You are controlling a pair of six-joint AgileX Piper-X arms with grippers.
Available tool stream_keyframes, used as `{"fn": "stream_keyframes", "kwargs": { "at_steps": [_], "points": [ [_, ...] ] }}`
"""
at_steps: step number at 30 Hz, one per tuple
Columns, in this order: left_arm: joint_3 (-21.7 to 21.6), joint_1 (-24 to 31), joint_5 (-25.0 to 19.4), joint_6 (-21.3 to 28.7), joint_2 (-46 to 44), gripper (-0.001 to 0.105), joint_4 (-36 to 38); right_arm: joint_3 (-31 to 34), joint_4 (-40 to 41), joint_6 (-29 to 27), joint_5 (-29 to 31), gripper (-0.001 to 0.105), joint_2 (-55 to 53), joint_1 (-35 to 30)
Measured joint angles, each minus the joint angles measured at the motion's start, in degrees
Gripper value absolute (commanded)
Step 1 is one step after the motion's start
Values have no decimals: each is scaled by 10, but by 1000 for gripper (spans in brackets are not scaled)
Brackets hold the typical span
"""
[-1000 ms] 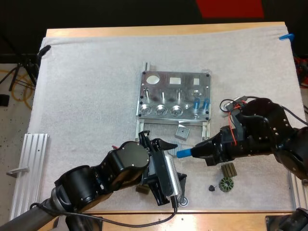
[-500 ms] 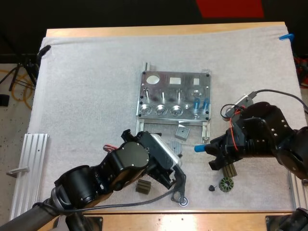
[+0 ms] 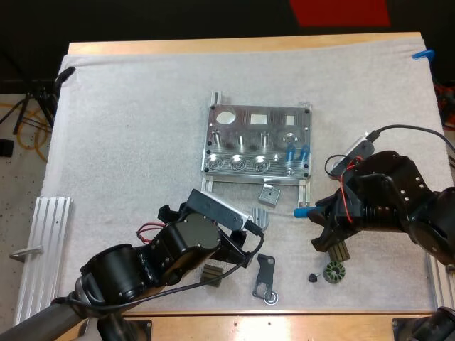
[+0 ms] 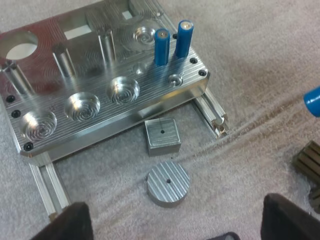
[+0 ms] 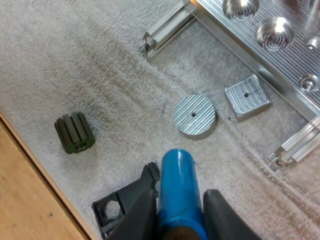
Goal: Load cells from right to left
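L hand [image 4: 180, 227] hangs over the mat [image 3: 128, 128] on the near side of the fixture [image 3: 257, 141], fingers wide apart & clear of everything, holding nothing. On the fixture, 2 blue cells [image 4: 184, 39] stand upright side by side at its right end. The 3 round pockets [image 4: 82, 106] to their left are empty, so I'd judge the load barely begun: 2 spots at the right end done, rest to go. Third cell [image 5: 176, 165] is clamped in the R hand [image 5: 180, 195], near-right of the fixture & well apart from it, not yet over any opening. Views: L wrist view gives the seated pair & empty pockets close up, plus a square block [image 4: 161, 134] & round disc [image 4: 168, 182] just near of the fixture. R wrist view shows fingers pressing the cell from both sides. In the high view the cell's tip pokes past the arm's bulk, & dark ribbed parts [image 3: 339, 250] lie by the R arm.
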Motion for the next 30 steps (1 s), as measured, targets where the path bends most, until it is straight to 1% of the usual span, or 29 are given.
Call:
{"fn": "stream_keyframes", "kwargs": {
  "at_steps": [6,9,14,20,24,30],
  "points": [
    [0,0,0,-1,0,68,2,-2,2,-8,0,7,0,0],
    [0,0,0,-1,0,68,2,-19,15,-22,7,7,10,0],
    [0,0,0,-1,0,68,2,-95,64,-79,57,7,71,0],
    [0,0,0,-1,-20,68,4,-158,66,-101,67,7,146,0],
    [0,0,0,-1,-42,68,4,-185,68,-106,69,7,187,0],
    [0,0,-11,-1,-63,68,22,-243,99,-145,100,7,257,0]
  ]
}}
